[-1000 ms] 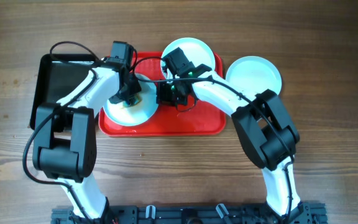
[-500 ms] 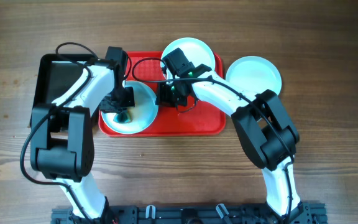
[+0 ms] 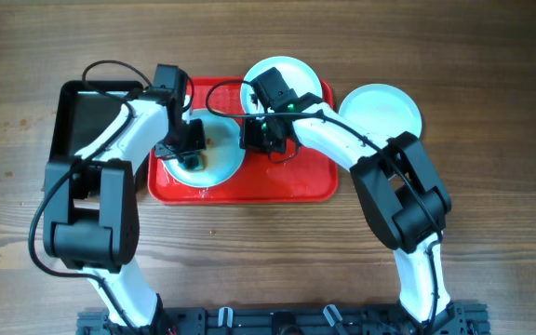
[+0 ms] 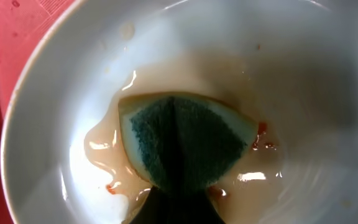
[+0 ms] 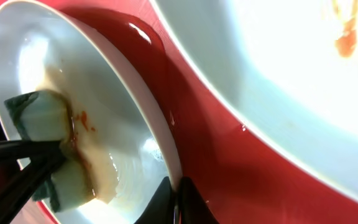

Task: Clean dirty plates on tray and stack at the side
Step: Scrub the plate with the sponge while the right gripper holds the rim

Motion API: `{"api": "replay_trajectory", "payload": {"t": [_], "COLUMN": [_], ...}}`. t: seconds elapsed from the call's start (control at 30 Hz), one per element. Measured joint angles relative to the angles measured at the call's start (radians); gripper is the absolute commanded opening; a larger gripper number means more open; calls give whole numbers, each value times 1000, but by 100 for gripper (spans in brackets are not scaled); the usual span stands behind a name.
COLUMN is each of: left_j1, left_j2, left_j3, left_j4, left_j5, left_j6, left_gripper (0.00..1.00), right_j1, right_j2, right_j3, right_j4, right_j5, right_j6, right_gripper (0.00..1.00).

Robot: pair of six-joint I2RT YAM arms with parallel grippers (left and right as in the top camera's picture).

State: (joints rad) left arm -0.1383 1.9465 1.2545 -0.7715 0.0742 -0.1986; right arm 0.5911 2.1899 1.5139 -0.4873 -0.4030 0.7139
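Tray: we take the red tray (image 3: pixel 291 181) as our landmark, sitting mid-table with both arms reaching over it.
Wet plate: here it is on the tray's left half (image 3: pixel 221 160), its near rim close to the tray's front edge. The wrist view shows a pale brown film (image 4: pixel 101 140) pooled in it, with a few red specks.
Sponge: we see it (image 4: pixel 182 146) lying in the middle of the wet plate, green face up, pale edge around it, right in the film.
Left gripper: down over the tray's left half (image 3: pixel 191 160), its dark fingers pinching the sponge.
Right gripper: at the tray's middle (image 5: pixel 176 198), fingertips pressed together on the wet plate's right rim.
Far plate: we find it at the tray's far edge (image 3: pixel 301 73), right of centre and partly overhanging that edge, with an orange smear (image 5: pixel 345 36) on its face.
Third plate (image 3: pixel 380 112): off the tray, on the table just past the tray's far right corner, and it looks clean from above.
Black tray: just beside the red tray's left end (image 3: pixel 80 116); the left arm crosses over it.
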Motion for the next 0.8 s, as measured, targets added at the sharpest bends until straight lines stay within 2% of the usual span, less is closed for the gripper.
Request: {"api": "replay_trajectory", "payload": {"t": [0.13, 0.33, 0.5, 0.8], "left_j1": [3, -6, -12, -12], "left_j2": [6, 47, 51, 51], "left_j3": [21, 112, 125, 125], "left_j4": [-34, -204, -265, -214], "left_j5": [13, 22, -88, -144], "left_j6": [0, -2, -111, -178], "left_gripper": [4, 4, 4, 4], "right_j1": [8, 8, 8, 8], "right_j2": [0, 0, 0, 0], "right_j3": [0, 0, 0, 0], "right_j4": [2, 2, 2, 2], "right_j5": [18, 20, 20, 19], "right_j6": [0, 1, 0, 0], "right_gripper": [4, 4, 4, 4]}}
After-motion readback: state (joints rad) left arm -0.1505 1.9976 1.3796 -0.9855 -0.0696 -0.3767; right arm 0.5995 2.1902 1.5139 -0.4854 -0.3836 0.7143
